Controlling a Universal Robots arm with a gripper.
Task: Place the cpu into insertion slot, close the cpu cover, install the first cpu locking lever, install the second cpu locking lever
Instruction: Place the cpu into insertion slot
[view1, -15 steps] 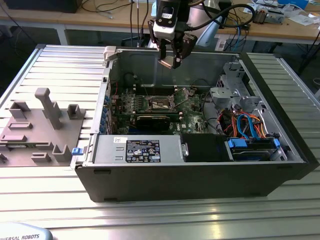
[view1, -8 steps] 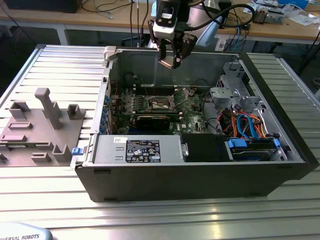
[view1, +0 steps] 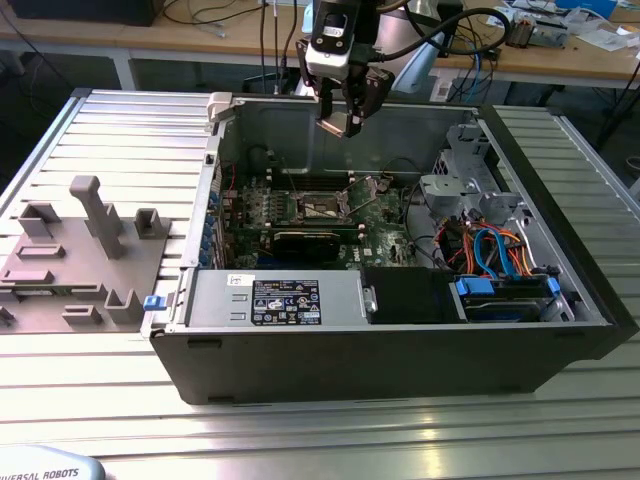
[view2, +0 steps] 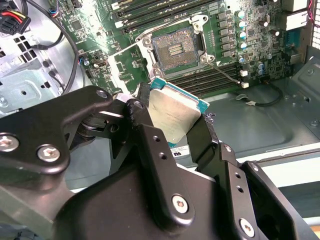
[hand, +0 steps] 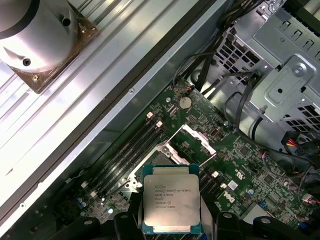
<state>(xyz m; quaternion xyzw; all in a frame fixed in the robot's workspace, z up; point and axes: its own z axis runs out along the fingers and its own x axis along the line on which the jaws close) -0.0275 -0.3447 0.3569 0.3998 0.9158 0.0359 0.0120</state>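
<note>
– Silvery on top, the cpu (hand: 170, 200) sits clamped between the fingers (view2: 204, 137), high over the open computer case (view1: 400, 350).
– And the insertion slot (view2: 175, 47)?
– Bare, well below it, on the green motherboard (view1: 385, 215). The cpu cover (hand: 198, 138) stands raised beside it.
– So nothing is finished?
– By my reading, no: seating, closing the cover and the two locking steps are all left.
</note>
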